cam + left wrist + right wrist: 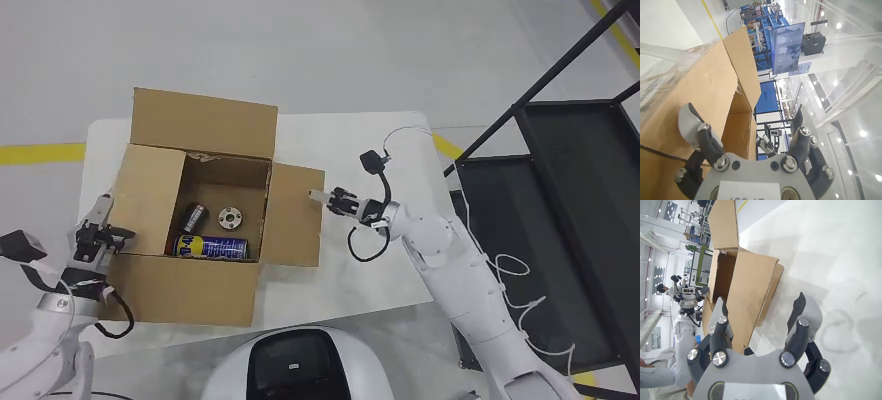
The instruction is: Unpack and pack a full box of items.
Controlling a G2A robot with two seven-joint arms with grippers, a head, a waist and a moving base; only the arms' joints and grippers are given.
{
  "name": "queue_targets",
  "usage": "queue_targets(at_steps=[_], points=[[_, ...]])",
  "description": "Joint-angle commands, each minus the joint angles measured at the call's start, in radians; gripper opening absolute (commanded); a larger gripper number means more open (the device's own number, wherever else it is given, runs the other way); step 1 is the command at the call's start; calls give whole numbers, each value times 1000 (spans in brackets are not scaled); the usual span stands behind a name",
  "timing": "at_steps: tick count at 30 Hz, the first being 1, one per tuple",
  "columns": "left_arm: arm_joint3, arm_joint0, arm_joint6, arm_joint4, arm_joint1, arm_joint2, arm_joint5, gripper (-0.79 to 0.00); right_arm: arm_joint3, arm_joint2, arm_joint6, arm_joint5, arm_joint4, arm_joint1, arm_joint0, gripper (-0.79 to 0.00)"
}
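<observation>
An open cardboard box (150,185) stands on the white table (370,270) with all its flaps spread out. Inside lie a blue and yellow spray can (212,246), a dark cylinder (192,215) and a round metal part (231,216). My left gripper (97,232) is at the box's left flap and is open; in its wrist view one finger (689,123) rests against the cardboard (702,91). My right gripper (330,198) is open at the outer edge of the right flap (293,215). That flap (749,279) runs between its fingers (802,308) in the right wrist view.
A black metal rack (560,190) stands off the table's right side. Bare table top lies right of the box and behind it. A yellow floor line (40,153) runs past the table at the left.
</observation>
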Motion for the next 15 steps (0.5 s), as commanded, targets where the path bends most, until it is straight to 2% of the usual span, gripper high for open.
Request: queue_targets(at_steps=[1,6,10,15], points=[[-4,1,2,-4,0,-4,0,0,5,-3,26,-19,38,0,7,-166],[-4,0,1,-4,-1,-6,-8,0,-33,21,122,-73,160,7,-1,-188],[0,-1,-4,-1,-1,-7,-14,0,-92,50,210,-100,255,16,-20,-172],[-1,-3,0,-5,-2,-7,-13,0,-156,64,253,-100,292,24,-27,-172]])
